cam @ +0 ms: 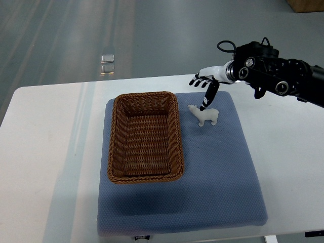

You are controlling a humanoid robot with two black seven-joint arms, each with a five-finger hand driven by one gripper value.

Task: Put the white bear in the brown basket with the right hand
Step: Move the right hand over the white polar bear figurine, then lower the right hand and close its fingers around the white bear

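Top view: right hand [205, 83] open above white bear [205, 116].

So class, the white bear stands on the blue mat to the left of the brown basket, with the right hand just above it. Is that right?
Not quite. The top view shows the white bear standing on the blue mat to the right of the brown basket, not its left. The right hand is indeed just above it.
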